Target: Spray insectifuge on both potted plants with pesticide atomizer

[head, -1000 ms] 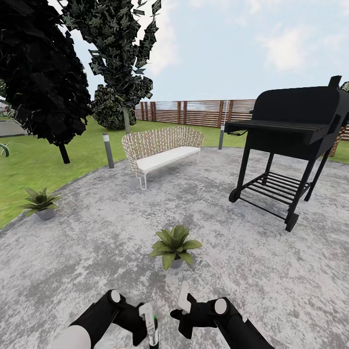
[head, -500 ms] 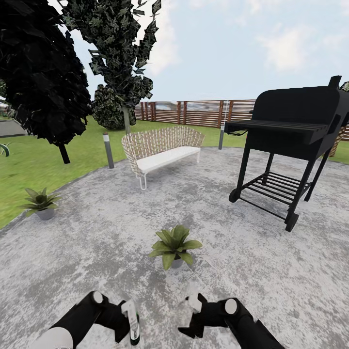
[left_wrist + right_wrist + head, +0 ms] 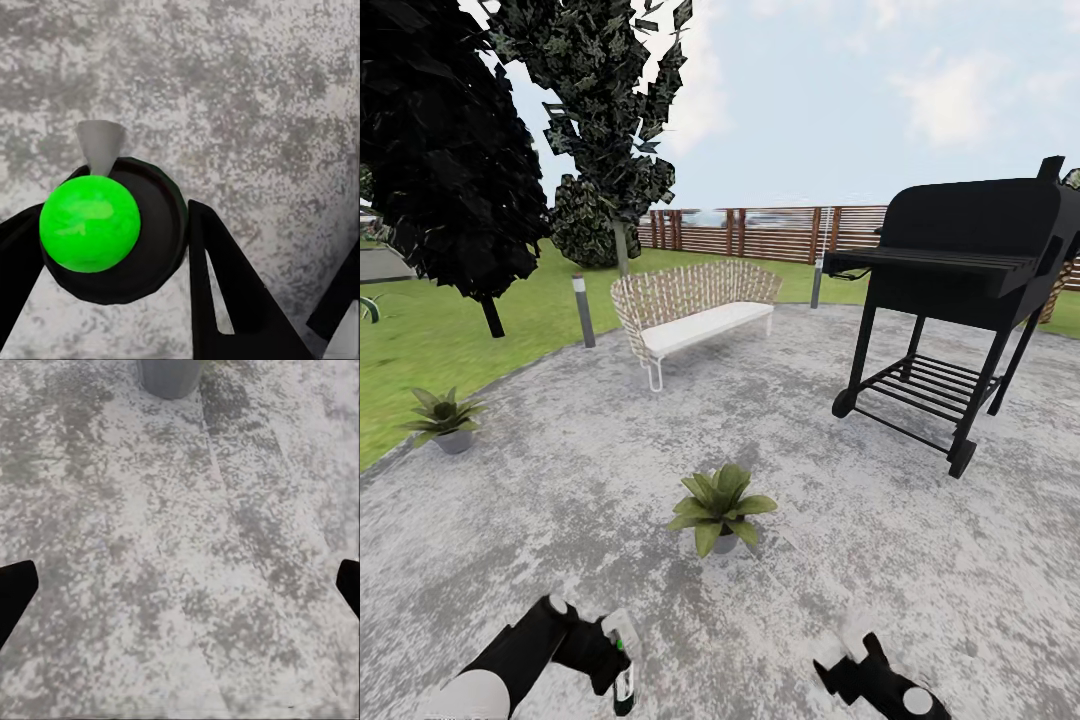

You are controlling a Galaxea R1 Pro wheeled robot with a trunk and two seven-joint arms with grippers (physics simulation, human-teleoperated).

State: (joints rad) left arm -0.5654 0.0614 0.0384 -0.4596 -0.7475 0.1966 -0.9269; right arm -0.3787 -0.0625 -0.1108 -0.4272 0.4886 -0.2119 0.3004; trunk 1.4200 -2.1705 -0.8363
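Note:
My left gripper (image 3: 610,655) hangs low at the left, shut on the pesticide atomizer (image 3: 625,685), a slim dark bottle with a whitish head. In the left wrist view the bottle (image 3: 112,229) sits between black fingers (image 3: 225,289), with a bright green cap and a grey nozzle tip above the patio. My right gripper (image 3: 842,655) is low at the right, open and holding nothing. Its fingertips stand wide apart at the edges of the right wrist view, over bare stone. One potted plant (image 3: 718,505) stands just ahead of both grippers, and its grey pot (image 3: 169,375) is near. The second potted plant (image 3: 445,415) sits at the patio's left edge.
The round grey stone patio (image 3: 610,470) spreads ahead. A wicker bench (image 3: 695,305) stands mid-distance, a black barbecue grill (image 3: 960,290) at the right. Two bollard lights (image 3: 583,310) flank the bench. Lawn (image 3: 420,340), dark trees and a slat fence (image 3: 760,230) lie beyond.
Both arms have drawn apart: the left gripper carried the atomizer leftward, and the right gripper swung down and to the right. The plants have not moved.

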